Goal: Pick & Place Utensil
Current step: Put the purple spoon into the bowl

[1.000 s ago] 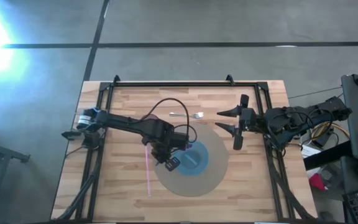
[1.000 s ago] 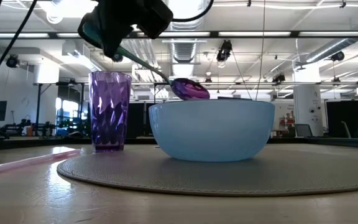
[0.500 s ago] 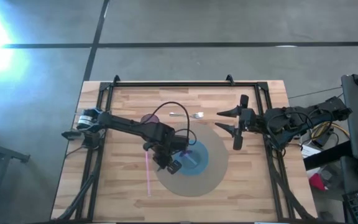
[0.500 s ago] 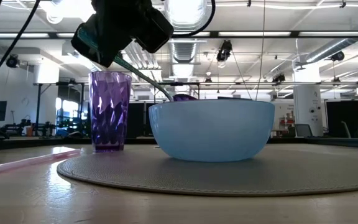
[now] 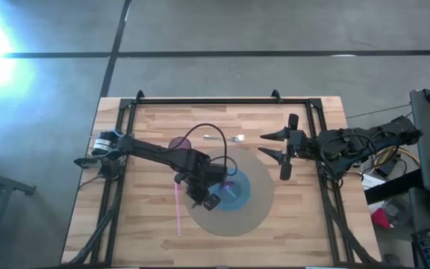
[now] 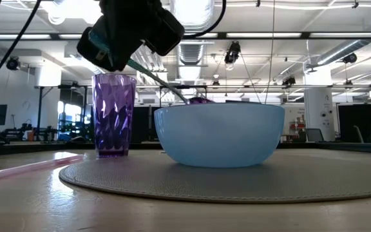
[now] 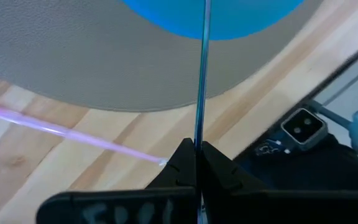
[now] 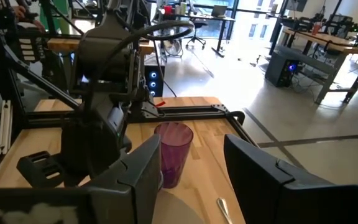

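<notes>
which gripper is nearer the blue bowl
Left. The left gripper sits at the bowl's rim, shut on a spoon reaching into it. The right gripper waits open, well off the mat.

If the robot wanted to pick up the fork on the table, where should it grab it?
Probably by the handle. The fork lies flat on the bare wood behind the mat, apart from the purple cup. Its long thin handle runs sideways, so coming straight down with the fingers across the middle of it looks best. The right gripper, waiting open beside it, is closest.

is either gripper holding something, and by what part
The left gripper pinches the purple spoon by its handle end. The right gripper holds nothing.
</notes>
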